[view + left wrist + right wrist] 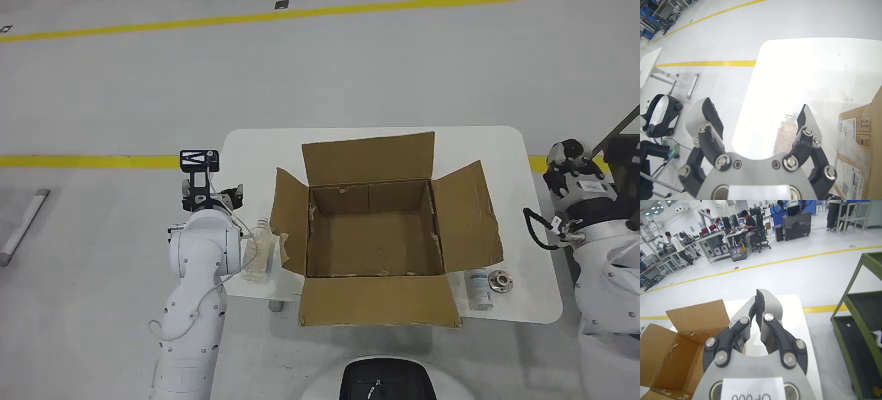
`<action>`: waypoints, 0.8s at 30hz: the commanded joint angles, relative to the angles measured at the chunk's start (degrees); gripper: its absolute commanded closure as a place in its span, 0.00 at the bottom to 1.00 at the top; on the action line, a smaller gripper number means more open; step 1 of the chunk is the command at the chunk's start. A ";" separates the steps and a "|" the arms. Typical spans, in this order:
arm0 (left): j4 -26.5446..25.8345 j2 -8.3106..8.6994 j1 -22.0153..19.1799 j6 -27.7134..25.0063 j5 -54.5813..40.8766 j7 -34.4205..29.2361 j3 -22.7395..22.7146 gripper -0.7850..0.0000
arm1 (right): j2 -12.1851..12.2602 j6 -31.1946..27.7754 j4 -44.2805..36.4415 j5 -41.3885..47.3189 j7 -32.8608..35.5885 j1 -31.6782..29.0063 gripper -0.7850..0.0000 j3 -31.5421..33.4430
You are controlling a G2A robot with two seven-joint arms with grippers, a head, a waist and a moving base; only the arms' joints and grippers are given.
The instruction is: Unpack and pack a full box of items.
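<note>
Cardboard box (370,158) sitting open at the middle of the white table (500,150), clear bottle (260,250) lying beside its left flap, left gripper (756,105) hovering near the bottle with fingers spread, right gripper (758,299) hanging by the table's right edge, fingers pressed together.

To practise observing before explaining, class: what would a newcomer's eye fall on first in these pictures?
The big cardboard box, flaps spread and empty inside, sits in the middle of the white table. A crumpled clear bottle lies by the table's left edge beside the box, with the left gripper open near it.
</note>
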 commanded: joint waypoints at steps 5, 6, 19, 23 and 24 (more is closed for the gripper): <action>0.00 0.00 0.00 0.00 0.00 0.00 0.00 0.00 | 0.02 0.05 -0.02 -0.71 0.05 0.00 1.00 -0.05; 0.00 0.00 0.00 0.00 0.00 0.00 0.00 0.00 | 0.02 0.05 -0.02 -0.71 0.05 0.00 1.00 -0.05; 1.12 0.91 2.98 -17.80 -1.55 -11.89 -1.38 0.00 | 0.02 0.05 -0.02 -0.71 0.05 0.00 1.00 -0.05; 4.43 0.79 1.48 -20.02 -4.05 -20.80 -1.47 0.00 | 0.02 0.05 -0.02 -0.71 0.05 0.00 1.00 -0.05; 4.86 0.73 1.18 -20.24 -5.36 -21.80 -1.55 0.00 | 0.02 0.05 -0.02 -0.71 0.05 0.00 1.00 -0.05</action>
